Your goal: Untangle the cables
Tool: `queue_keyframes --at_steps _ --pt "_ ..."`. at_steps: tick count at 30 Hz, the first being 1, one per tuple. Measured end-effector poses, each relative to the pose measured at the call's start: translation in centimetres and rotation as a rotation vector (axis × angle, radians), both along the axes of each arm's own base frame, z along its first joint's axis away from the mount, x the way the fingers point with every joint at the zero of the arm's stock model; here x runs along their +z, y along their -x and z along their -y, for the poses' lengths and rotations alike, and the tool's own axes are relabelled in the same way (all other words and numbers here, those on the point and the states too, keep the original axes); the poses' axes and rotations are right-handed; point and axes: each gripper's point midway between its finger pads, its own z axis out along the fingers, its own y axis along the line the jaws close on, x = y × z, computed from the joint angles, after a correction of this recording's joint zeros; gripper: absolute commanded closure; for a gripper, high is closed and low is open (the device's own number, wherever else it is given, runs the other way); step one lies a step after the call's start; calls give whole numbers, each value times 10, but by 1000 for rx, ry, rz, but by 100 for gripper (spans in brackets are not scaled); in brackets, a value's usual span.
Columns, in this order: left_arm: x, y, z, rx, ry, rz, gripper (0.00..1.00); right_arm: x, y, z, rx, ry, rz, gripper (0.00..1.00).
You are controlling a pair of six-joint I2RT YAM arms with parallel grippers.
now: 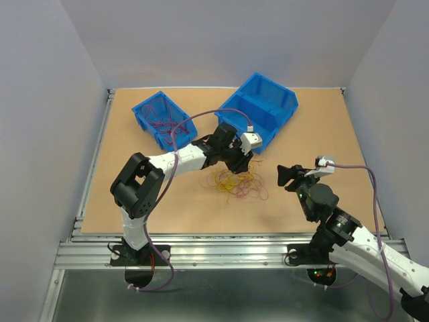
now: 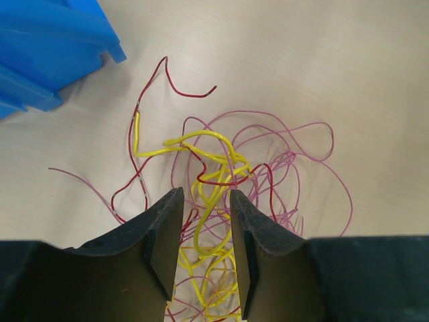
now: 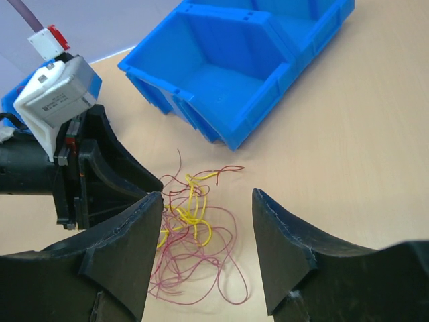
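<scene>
The cables [image 1: 236,182] are thin red, yellow and pinkish wires lying in a loose tangle on the table's middle. They also show in the left wrist view [image 2: 224,168] and the right wrist view [image 3: 191,231]. My left gripper [image 1: 240,164] hovers just above the tangle's far edge, open, with yellow loops showing between its fingers [image 2: 161,235]. Nothing is gripped. My right gripper [image 1: 283,176] is open and empty, to the right of the tangle, pointing at it. Its fingers [image 3: 288,255] frame the wires in the right wrist view.
A small blue bin [image 1: 161,117] holding several red wires stands at the back left. A larger two-compartment blue bin [image 1: 261,107] stands behind the tangle, close to my left gripper; it also shows in the right wrist view [image 3: 228,67]. A metal rail [image 1: 221,251] edges the table front.
</scene>
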Motion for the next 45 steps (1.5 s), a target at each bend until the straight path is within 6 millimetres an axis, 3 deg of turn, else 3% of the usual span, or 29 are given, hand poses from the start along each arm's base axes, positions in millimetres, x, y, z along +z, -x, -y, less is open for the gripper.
queue_keyframes --at_steps 20,26,33,42,45 --pt "6 -8 5 -3 -4 18 57 0 1 1 0 -1 1 39" --pt "-12 -11 9 -3 -30 -5 66 1 1 1 1 -2 2 40" --pt "-15 -13 14 -6 -33 -3 100 2 1 1 3 -7 6 40" --pt "-14 -12 15 -13 -28 -6 100 -3 0 -2 9 8 -9 40" --pt "0 -11 13 -14 -14 11 100 -11 -2 -4 12 32 -32 39"
